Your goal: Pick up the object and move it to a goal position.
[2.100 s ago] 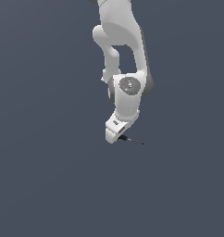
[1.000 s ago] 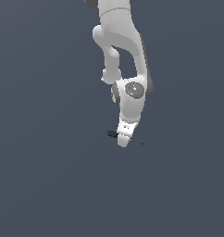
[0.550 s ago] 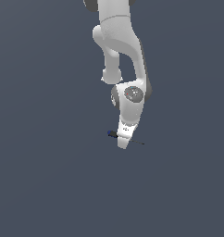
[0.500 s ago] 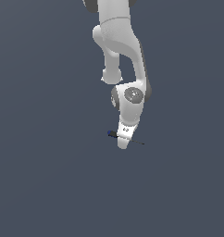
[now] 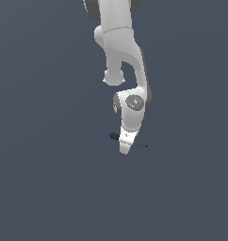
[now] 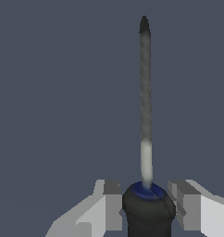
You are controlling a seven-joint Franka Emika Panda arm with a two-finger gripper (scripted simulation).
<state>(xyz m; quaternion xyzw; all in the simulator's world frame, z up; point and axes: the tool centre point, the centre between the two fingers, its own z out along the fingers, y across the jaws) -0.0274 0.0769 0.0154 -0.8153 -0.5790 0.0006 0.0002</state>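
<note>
From my station I see the screwdriver (image 6: 145, 139) between the jaws: in the wrist view its black handle (image 6: 148, 213) sits in the gap, with one grey finger (image 6: 110, 203) on each side of it, and the thin shaft (image 6: 145, 92) points up the picture. A blue ring marks where the shaft leaves the handle. The fingers stand just beside the handle, but I cannot tell if they really press it or if a thin gap is left (the picture is too coarse there). In the exterior view the gripper (image 5: 126, 147) points down at the grey counter (image 5: 50, 179), and the screwdriver (image 5: 115, 136) lies across behind it, the dark handle showing at the exterior view's left and the thin shaft tip (image 5: 143, 145) at the right. I cannot tell whether the tool rests on the counter or is lifted.
</note>
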